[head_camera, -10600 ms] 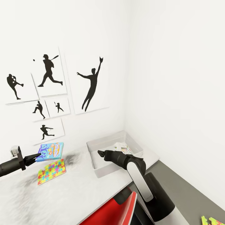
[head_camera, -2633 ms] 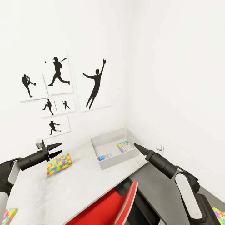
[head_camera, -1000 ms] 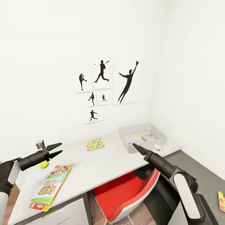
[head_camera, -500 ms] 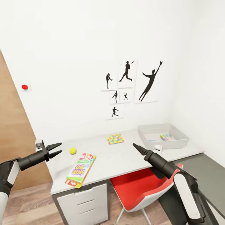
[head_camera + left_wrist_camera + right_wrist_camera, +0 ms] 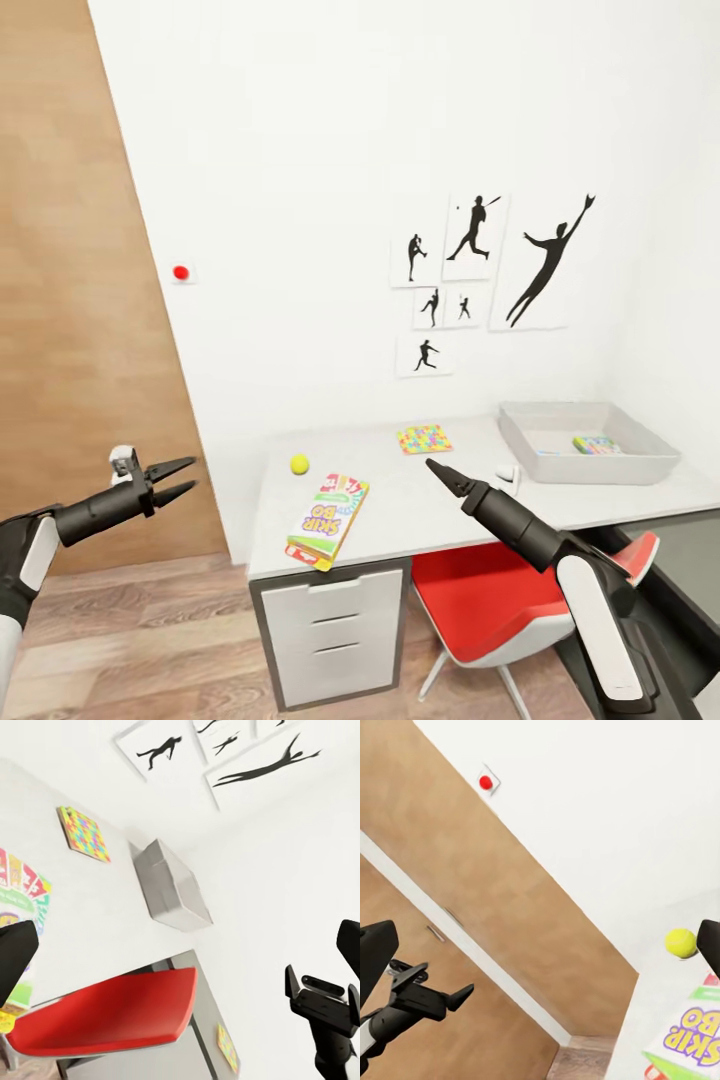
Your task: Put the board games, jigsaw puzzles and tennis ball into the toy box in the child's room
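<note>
The table (image 5: 440,505) carries the pale grey toy box (image 5: 640,462) at its right end, with a colourful board game (image 5: 597,445) lying inside. A jigsaw puzzle (image 5: 424,439) lies flat near the wall. The yellow tennis ball (image 5: 299,464) sits at the table's left end, and the Skip-Bo board game (image 5: 328,518) lies beside it at the front edge. My left gripper (image 5: 192,474) is open and empty, off the table's left end. My right gripper (image 5: 432,464) hovers over the table's front, open and empty, and its spread fingers show in the left wrist view (image 5: 322,991).
A red chair (image 5: 500,600) is tucked under the table, next to white drawers (image 5: 325,630). A wooden door (image 5: 90,300) fills the left. Baseball silhouettes (image 5: 480,270) hang above the table. Another jigsaw-patterned board (image 5: 227,1048) lies on the grey surface at the table's right end.
The camera has swung left and pulled back, so the whole table and the door now show. The blue game held 10.6 s ago has left my left gripper. Both arms keep their pose.
</note>
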Controlling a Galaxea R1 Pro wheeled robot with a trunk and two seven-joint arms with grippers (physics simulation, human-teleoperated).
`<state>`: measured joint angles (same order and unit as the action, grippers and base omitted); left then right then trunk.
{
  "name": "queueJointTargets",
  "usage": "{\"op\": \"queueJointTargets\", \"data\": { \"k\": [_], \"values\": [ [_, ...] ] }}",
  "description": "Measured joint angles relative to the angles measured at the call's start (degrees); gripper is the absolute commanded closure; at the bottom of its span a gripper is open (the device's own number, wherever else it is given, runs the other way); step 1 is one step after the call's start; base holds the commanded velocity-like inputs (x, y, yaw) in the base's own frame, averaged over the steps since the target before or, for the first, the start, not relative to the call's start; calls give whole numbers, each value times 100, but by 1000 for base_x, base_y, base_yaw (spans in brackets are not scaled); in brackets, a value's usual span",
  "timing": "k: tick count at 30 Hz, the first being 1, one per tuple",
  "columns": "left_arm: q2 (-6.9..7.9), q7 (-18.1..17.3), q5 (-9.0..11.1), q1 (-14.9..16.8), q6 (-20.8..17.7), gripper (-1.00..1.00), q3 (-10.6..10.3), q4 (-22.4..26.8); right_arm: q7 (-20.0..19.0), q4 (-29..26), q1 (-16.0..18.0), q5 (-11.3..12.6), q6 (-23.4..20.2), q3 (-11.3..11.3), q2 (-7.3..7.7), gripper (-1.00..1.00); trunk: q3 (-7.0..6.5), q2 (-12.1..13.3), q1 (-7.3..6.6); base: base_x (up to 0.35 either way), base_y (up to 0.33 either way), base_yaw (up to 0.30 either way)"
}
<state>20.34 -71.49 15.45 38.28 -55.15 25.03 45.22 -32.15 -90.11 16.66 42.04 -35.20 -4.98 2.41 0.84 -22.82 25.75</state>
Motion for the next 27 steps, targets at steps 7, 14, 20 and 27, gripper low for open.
{"op": "queueJointTargets", "data": {
  "k": [7,14,20,27],
  "values": [
    [43,2,-5,0,0,-100,0,-1,-1,-1,0,3,4,-5,-5,-100,0,0,0,-1,194,3],
    [47,2,-5,0,0,-100,0,0,6,-1,-1,1,5,-7,-8,-100,0,0,0,0,272,0],
    [43,14,-1,-2,0,-100,-5,-1,16,-2,0,-9,2,-1,-19,-100,4,0,0,0,144,115],
    [33,63,-7,-3,7,-100,-16,-1,115,2,0,-5,-12,33,-32,-100,22,2,0,0,17,248]
  ]
}}
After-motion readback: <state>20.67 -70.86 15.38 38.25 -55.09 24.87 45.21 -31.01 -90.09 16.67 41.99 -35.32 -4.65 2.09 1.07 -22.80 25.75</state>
